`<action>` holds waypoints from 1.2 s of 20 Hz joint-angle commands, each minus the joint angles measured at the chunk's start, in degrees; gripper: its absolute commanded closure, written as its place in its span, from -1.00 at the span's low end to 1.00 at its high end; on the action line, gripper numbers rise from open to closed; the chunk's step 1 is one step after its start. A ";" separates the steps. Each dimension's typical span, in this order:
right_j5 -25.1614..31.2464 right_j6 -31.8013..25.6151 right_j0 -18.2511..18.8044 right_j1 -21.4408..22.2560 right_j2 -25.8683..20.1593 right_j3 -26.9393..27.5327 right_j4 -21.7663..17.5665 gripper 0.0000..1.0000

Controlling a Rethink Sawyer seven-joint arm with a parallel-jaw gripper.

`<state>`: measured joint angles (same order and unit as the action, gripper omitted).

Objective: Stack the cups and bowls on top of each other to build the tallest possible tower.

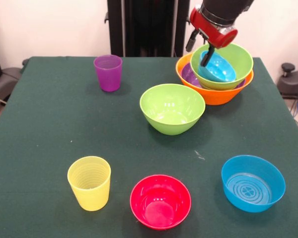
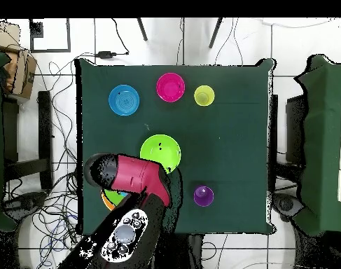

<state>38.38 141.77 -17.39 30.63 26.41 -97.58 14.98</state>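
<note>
We see a dark green table [image 1: 49,148] set against a pale, plain wall [image 1: 49,25]. From above, we see a white tiled floor [image 2: 306,35] around it, with black cables [image 2: 61,140] trailing along one side. A cardboard box [image 2: 15,70] sits in one corner. Dark green furniture [image 2: 320,140] stands beside the table on the opposite side. The light is even and soft.
</note>
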 commanded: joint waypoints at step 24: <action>-8.09 -4.45 1.63 0.83 -10.12 -2.02 -4.99 -1.00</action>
<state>36.76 141.77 -17.78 29.66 25.40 -97.33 14.50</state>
